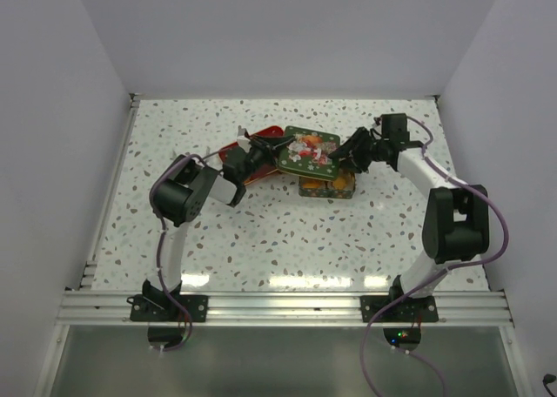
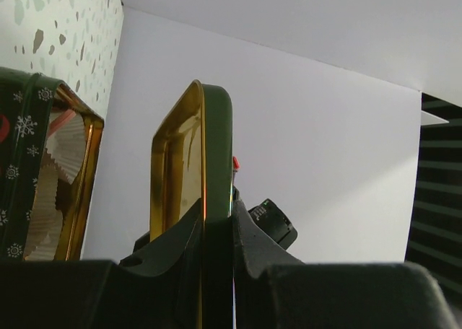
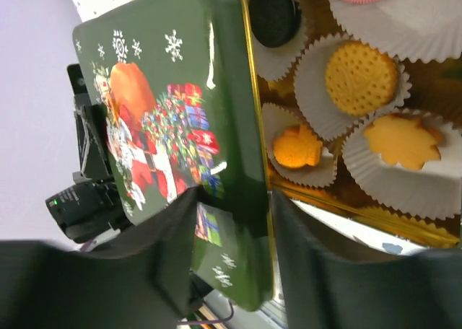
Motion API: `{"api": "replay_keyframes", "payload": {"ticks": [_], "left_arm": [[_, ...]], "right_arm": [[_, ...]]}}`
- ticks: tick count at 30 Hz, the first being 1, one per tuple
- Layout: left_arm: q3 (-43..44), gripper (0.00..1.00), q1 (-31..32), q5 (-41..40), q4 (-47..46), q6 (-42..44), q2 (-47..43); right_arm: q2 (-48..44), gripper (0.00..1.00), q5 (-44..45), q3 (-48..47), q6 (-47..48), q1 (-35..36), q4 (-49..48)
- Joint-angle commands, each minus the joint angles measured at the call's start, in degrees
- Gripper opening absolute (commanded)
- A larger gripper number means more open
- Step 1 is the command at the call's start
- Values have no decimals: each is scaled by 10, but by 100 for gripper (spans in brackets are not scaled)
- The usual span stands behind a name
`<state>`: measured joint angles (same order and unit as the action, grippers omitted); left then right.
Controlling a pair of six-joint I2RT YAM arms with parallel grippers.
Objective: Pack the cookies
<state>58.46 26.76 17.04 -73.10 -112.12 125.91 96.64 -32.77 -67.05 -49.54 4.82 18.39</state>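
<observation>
The left claw (image 2: 216, 224) clamps and the right claw (image 3: 232, 206) is closing on an edge of the green lid (image 3: 166, 112), held partly over the tin (image 1: 331, 186) where the cookies (image 3: 359, 76) sit in paper cups (image 3: 426, 26). Closing is the step in hand; next, the lid likely needs squaring to the rim and lowering.

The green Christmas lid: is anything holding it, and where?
Yes. The left gripper clamps one rim of the tin lid, and the right gripper is closing on the opposite rim.
</observation>
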Motion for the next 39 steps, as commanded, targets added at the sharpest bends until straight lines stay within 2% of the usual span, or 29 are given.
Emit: {"api": "replay_keyframes", "payload": {"ticks": [1,4,9,14,15,21,24,34,35,39], "left_arm": [[4,0,3,-15,-237,-18,-18],[2,0,7,-7,-238,-21,-15],[1,0,15,12,-232,-22,-8],[24,8,20,79,-180,-6,1],[27,13,22,84,-175,4,4],[39,35,28,130,-147,22,8],[41,40,28,142,-125,35,3],[59,44,24,206,15,127,-29],[60,44,23,209,28,133,-31],[61,44,21,223,122,189,-47]], "right_arm": [[0,41,-19,-15,-27,-1,-59],[0,26,-33,-4,-45,-2,-94],[-4,10,-45,5,-53,-10,-111],[-7,2,-58,17,-54,-21,-128],[-8,0,-67,21,-58,-23,-135],[-26,0,-91,44,-81,-30,-181],[-35,0,-93,45,-86,-31,-199],[-68,0,-94,65,-76,-46,-189],[-72,0,-93,69,-75,-64,-189],[-89,0,-95,89,-74,-86,-190]]}}
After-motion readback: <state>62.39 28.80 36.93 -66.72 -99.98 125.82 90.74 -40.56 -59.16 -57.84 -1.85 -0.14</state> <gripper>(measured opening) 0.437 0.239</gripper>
